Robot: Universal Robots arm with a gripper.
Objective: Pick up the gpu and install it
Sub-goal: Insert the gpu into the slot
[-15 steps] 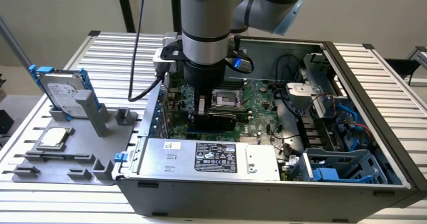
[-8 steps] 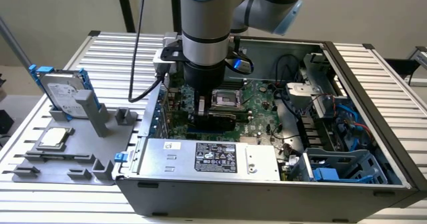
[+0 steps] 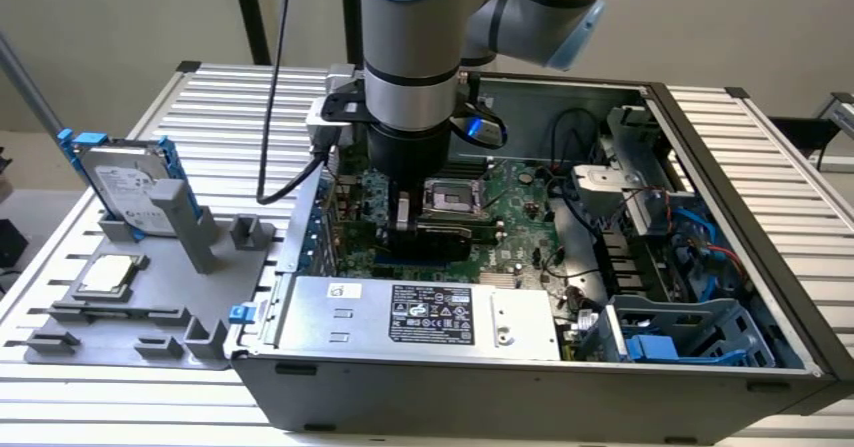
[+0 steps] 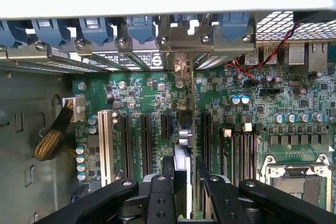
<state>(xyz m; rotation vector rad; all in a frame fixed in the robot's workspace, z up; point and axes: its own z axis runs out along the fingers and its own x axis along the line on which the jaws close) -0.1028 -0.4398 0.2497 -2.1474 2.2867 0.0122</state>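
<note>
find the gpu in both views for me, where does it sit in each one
Exterior view: the gpu stands on edge inside the open case, under the arm, beside the gripper, nearer the exterior camera than the CPU socket.
Wrist view: the gpu is seen edge-on, running from the gripper to its silver bracket at the rear slot openings.
Shared landmark: the CPU socket on the green motherboard.

One robot arm (image 3: 407,57) reaches into one open computer case (image 3: 747,217). One gpu (image 4: 185,145) stands edge-on between the jaws of one gripper (image 4: 184,182). One motherboard (image 4: 294,108) lies beneath them. Off beside the case: one hard drive (image 3: 127,182), one CPU chip (image 3: 110,275), one grey fixture tray (image 3: 147,307).
</note>
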